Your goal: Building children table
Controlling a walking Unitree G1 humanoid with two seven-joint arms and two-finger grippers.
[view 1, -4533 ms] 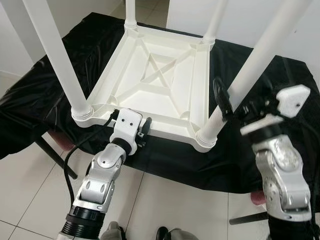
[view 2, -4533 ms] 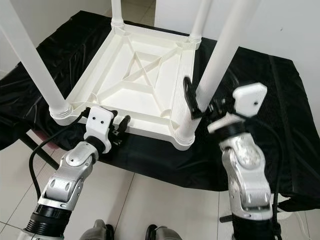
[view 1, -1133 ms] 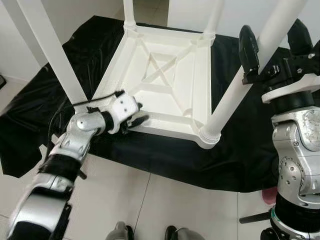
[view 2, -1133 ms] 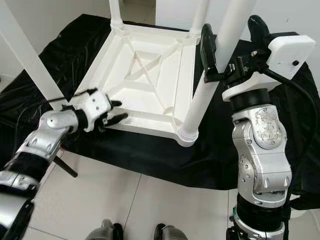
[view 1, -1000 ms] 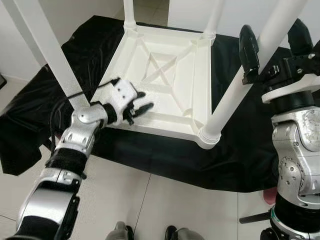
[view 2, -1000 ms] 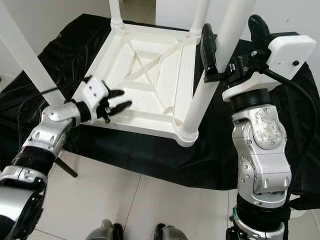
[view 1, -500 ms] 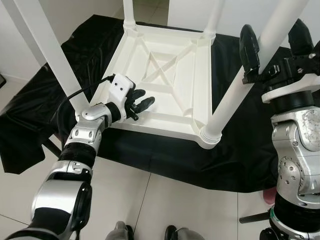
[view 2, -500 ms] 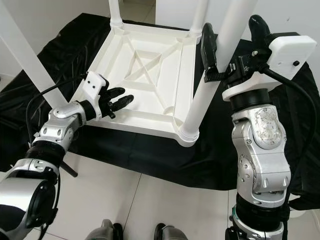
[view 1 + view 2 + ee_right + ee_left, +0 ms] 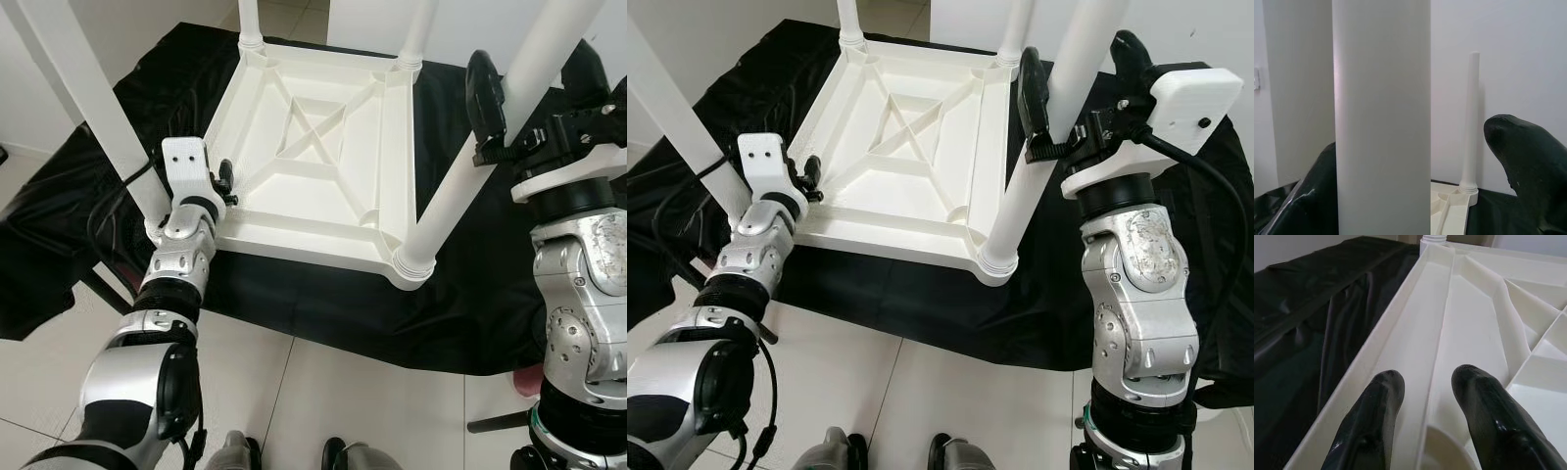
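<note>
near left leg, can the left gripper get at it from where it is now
Probably yes. The left gripper sits open over the tabletop's rim, right beside the near left leg. Nothing stands between them, so a short swing outward should reach it.

Black glossy cloth draped in folds over a low support, pale tiled floor below, white wall behind, dark feet at the bottom edge.

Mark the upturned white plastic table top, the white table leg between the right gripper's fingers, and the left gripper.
Upturned white plastic table top [image 9: 315, 147]: left eye view, X-shaped centre rib.
White table leg [image 9: 468, 171]: left eye view, mid-shaft.
Left gripper [image 9: 1426, 382]: left wrist view, between fingertips.
</note>
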